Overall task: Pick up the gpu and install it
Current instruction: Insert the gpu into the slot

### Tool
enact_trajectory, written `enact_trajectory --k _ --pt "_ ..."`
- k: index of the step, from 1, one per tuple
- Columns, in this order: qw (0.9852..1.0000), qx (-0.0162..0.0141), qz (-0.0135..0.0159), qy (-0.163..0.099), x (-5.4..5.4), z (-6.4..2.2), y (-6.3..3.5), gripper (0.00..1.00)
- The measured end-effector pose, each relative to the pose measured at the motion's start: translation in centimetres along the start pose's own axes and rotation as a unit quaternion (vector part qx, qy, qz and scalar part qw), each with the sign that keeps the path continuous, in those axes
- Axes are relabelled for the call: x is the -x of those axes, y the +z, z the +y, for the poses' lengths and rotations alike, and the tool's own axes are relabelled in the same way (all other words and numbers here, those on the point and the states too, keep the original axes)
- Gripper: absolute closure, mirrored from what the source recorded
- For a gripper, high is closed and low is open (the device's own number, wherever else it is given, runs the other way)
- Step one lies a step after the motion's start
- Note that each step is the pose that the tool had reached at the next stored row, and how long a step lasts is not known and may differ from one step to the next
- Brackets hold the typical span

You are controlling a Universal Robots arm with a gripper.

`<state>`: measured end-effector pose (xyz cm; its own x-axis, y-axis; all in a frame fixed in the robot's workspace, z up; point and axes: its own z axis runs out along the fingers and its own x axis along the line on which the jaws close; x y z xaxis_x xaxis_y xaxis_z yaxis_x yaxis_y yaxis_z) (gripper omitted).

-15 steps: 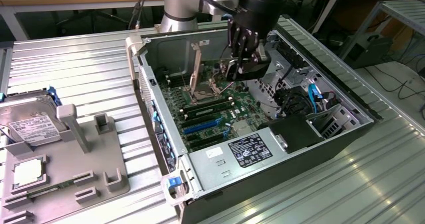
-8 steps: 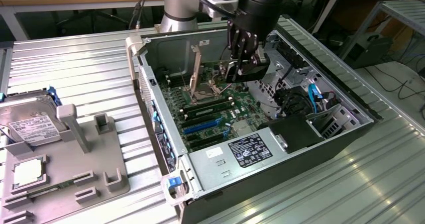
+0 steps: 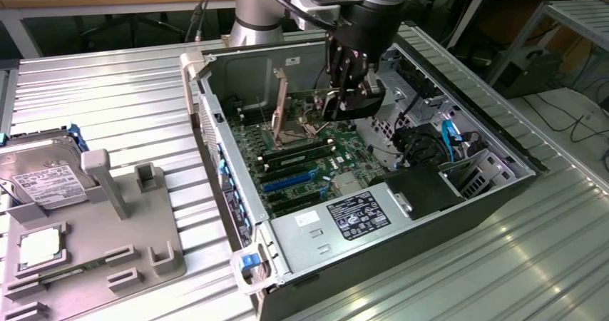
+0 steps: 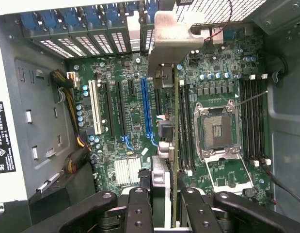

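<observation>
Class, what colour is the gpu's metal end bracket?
Silver; the end bracket shows best in the wrist view.

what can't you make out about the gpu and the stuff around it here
gpu fan face: wrist view sees the card edge-on; in the exterior view the tool covers much of it.
Its connector edge against the motherboard: wrist view, hidden behind the card itself.
hard drive label text: too small in the exterior view, whose left edge cuts the drive.

The claw (image 4: 166,211) grips the gpu (image 4: 164,77) edge-on above the motherboard (image 4: 135,116).
</observation>
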<state>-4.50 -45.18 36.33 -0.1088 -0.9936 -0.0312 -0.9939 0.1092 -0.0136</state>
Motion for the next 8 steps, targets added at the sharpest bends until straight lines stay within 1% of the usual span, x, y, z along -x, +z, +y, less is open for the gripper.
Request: enact_trajectory --k 4,8 --pt "1.0 0.0 0.0 0.0 -0.01 0.01 0.22 0.72" --pt "1.0 0.0 0.0 0.0 -0.04 0.01 0.66 0.72"
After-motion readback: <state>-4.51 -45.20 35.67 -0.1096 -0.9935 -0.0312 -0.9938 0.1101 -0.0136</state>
